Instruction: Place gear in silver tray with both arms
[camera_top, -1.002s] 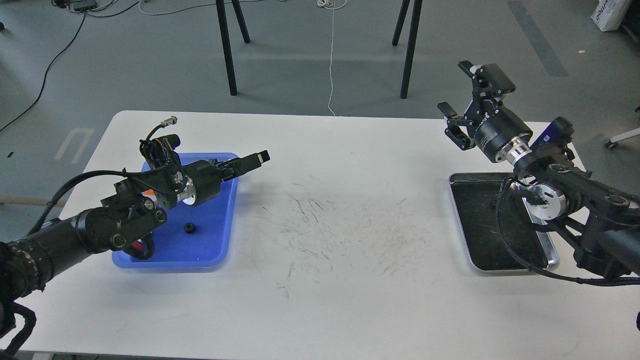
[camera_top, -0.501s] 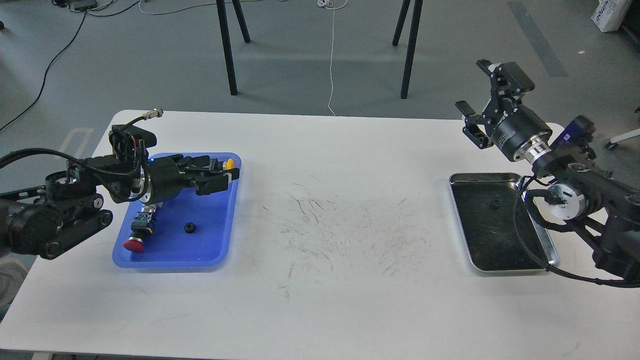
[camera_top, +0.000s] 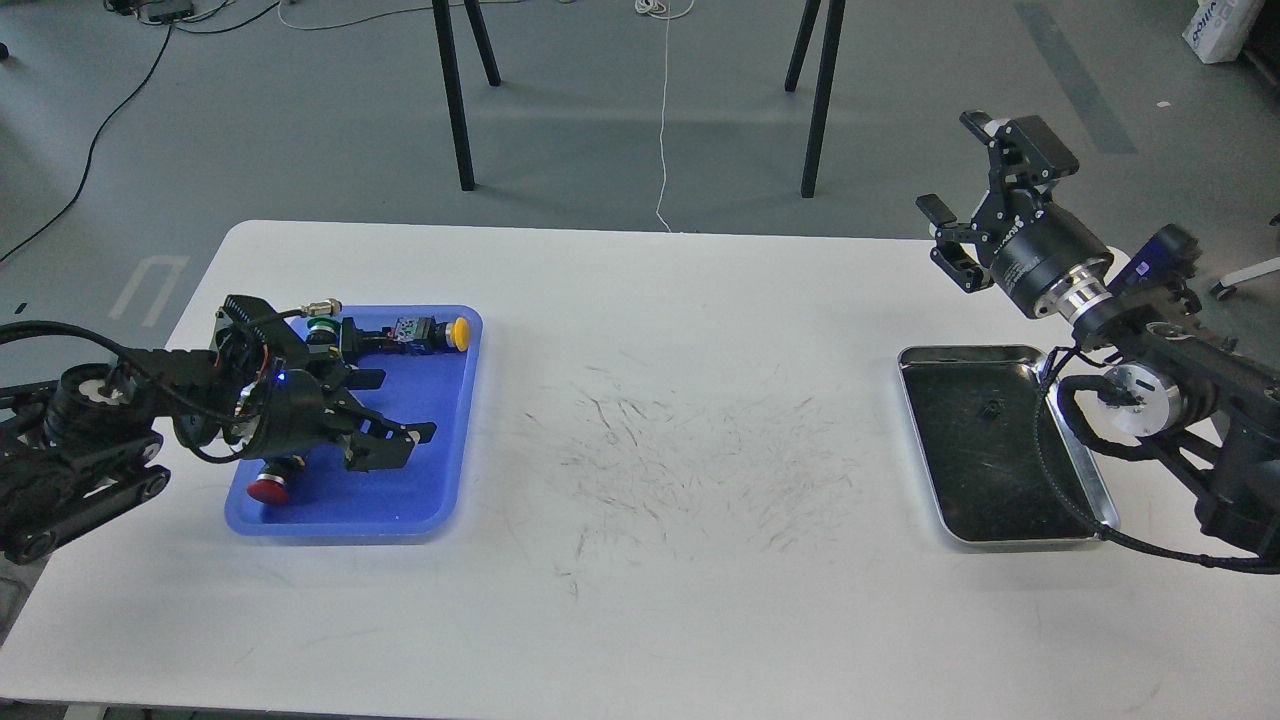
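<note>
The silver tray (camera_top: 1085, 500) lies at the right of the table, and a small black gear (camera_top: 990, 407) rests on its dark bottom. My right gripper (camera_top: 950, 165) is open and empty, raised above the table's far right corner, behind the tray. My left gripper (camera_top: 395, 447) is low above the blue plastic tray (camera_top: 440, 490) with its fingers spread. It covers the spot where another small black gear lay, and that gear is hidden from view.
The blue tray also holds a red push button (camera_top: 268, 488), a yellow-capped switch (camera_top: 440, 333) and a green part (camera_top: 322, 325). The white table (camera_top: 680, 450) between the trays is scuffed. Black stand legs (camera_top: 455, 100) rise behind the table.
My left gripper has swung back and come down a little above the blue tray, over the small black gear. My right gripper has barely moved.
</note>
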